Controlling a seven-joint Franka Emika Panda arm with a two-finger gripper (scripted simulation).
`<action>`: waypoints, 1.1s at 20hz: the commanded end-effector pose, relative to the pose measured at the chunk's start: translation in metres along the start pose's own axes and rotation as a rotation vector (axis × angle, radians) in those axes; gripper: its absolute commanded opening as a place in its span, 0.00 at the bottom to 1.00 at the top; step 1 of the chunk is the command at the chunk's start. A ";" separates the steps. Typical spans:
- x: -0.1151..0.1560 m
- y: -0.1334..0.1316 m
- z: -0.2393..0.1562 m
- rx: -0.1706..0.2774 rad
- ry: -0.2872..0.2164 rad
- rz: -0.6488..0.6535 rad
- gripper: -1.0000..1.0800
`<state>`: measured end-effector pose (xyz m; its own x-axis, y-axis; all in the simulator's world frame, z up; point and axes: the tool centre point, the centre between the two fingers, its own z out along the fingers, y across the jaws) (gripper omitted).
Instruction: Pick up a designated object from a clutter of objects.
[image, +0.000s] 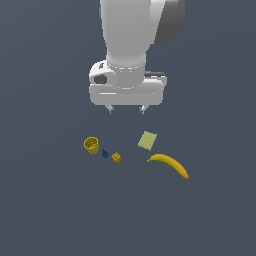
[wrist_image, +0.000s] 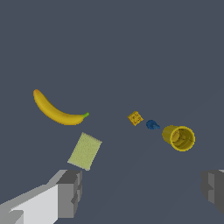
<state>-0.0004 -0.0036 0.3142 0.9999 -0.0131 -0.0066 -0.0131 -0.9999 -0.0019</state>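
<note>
The long curved yellow banana (image: 169, 164) (wrist_image: 56, 110) with a green stem tip lies flat on the dark surface, at the exterior view's right end of the clutter. My gripper (image: 127, 109) (wrist_image: 142, 190) hangs open well above the surface, behind the objects and apart from all of them, with nothing between its fingers (wrist_image: 70, 192). The clutter also holds a pale yellow-green square pad (image: 147, 140) (wrist_image: 85, 151) close to the banana's stem, a small yellow-orange cube (image: 116, 158) (wrist_image: 135, 117), a tiny blue piece (image: 105, 153) (wrist_image: 152, 124) and a yellow cup (image: 91, 145) (wrist_image: 179, 137).
The cup, blue piece and cube form a short row toward the exterior view's left. The pad lies between the gripper and the banana. The dark grey floor (image: 50, 210) stretches around the items in all directions.
</note>
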 end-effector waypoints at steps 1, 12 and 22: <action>0.000 0.000 0.000 0.000 0.000 0.000 0.96; 0.010 0.001 -0.020 0.011 0.052 -0.022 0.96; 0.020 -0.011 0.000 -0.007 0.044 -0.107 0.96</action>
<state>0.0168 0.0038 0.3196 0.9967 0.0704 0.0401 0.0704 -0.9975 0.0018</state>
